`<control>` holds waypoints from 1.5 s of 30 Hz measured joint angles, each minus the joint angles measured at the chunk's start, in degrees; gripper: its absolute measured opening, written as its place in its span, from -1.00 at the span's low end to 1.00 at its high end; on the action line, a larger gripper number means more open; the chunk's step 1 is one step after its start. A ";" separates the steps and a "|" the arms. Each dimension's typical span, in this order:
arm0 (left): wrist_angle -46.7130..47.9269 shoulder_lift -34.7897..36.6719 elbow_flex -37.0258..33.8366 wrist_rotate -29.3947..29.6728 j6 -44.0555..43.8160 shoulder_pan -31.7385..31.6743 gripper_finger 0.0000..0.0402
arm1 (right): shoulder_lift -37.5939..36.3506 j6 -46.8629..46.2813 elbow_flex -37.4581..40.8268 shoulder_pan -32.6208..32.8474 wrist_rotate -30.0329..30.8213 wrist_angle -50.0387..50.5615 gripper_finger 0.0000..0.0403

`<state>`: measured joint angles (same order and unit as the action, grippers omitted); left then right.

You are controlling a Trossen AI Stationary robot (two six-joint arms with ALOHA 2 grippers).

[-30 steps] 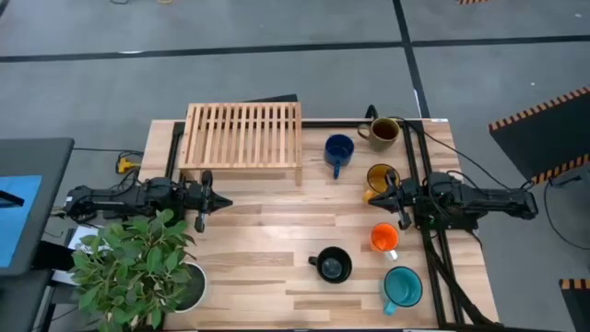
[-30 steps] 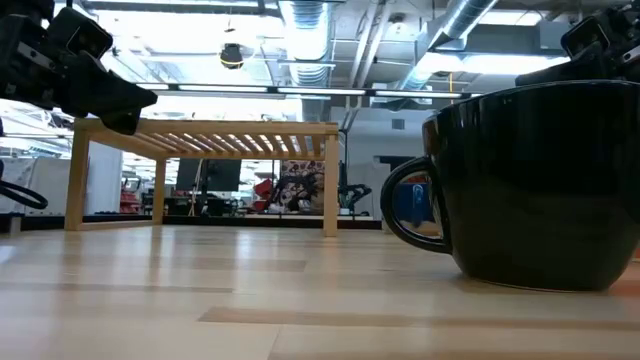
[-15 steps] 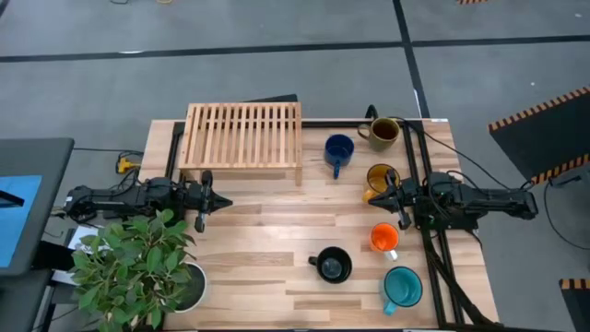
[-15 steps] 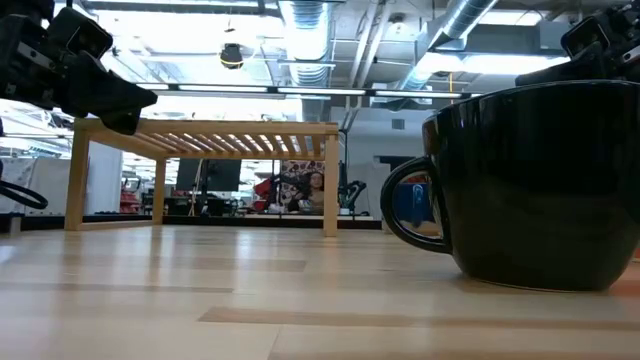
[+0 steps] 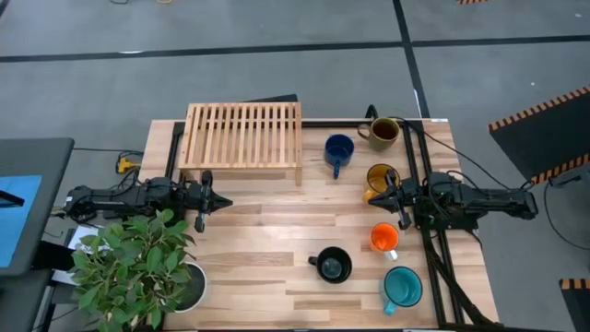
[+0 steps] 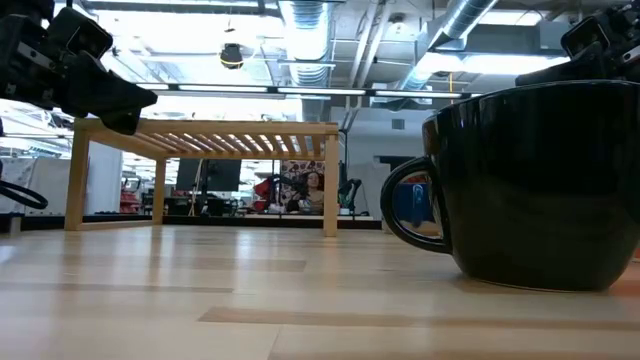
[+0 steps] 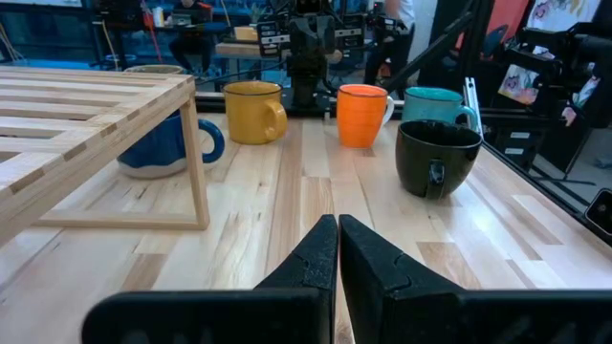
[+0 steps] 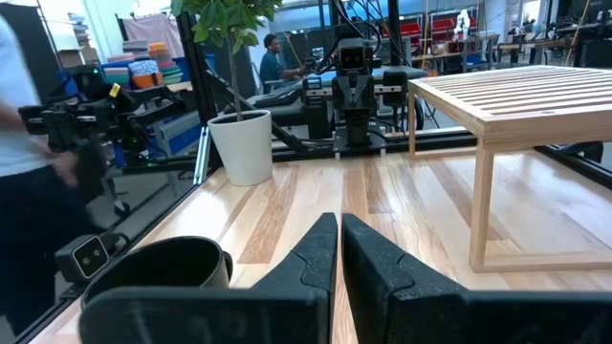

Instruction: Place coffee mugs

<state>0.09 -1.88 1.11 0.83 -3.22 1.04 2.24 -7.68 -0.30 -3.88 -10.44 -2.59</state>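
Six mugs stand on their bases on the right half of the table: dark blue (image 5: 338,150), olive-brown (image 5: 383,132), yellow (image 5: 381,177), orange (image 5: 383,238), black (image 5: 333,265) and teal (image 5: 402,287). My right gripper (image 5: 387,195) is shut and hovers between the yellow and orange mugs, touching neither. My left gripper (image 5: 225,201) is shut and waits over the table's left part, below the wooden rack. The left wrist view shows its closed fingertips (image 7: 338,225) pointing at the mug row; the right wrist view shows shut fingertips (image 8: 339,225) and the black mug (image 8: 158,269).
A slatted wooden rack (image 5: 244,136) stands on legs at the far left-centre. A potted plant in a white pot (image 5: 138,267) fills the near left corner. Bare wood lies between the rack and the black mug. A person (image 8: 29,143) stands beyond the table.
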 joint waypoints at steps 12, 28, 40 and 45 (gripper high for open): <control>0.00 0.01 0.01 0.01 0.00 0.02 -1.00 | 0.02 0.02 0.01 0.02 0.00 0.00 -0.76; 0.00 -0.01 0.01 0.01 0.00 0.02 -1.00 | 0.02 0.26 0.00 0.02 0.00 0.00 -0.76; 0.00 0.00 0.01 0.00 0.00 0.00 -1.00 | 0.02 0.22 0.02 0.02 0.00 0.00 -0.76; -0.01 0.00 -0.01 0.00 0.00 0.01 -1.00 | 0.02 4.33 0.00 0.00 0.07 -2.05 -0.76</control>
<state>0.09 -1.88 1.10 0.82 -3.22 1.05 2.26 -3.35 -0.30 -3.88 -10.37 -4.64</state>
